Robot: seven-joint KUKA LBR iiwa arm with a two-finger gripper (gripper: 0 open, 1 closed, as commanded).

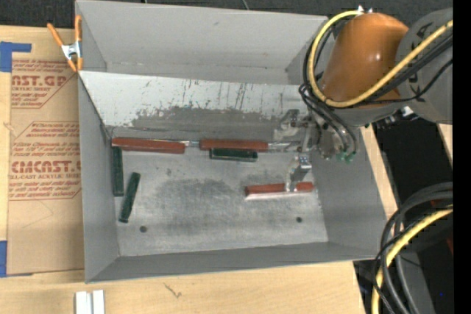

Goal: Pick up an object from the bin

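One reddish bar (pixel 276 190) lies under the gripper (pixel 300 177) — seemingly the grasp step, its opening untellable — next, a clean lift.

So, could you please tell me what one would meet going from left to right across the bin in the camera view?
Upright dark green stick by the left wall → tilted dark green stick → short dark green stick mid-bin → gripper. The red-brown sticks overlap these, so I leave them out.
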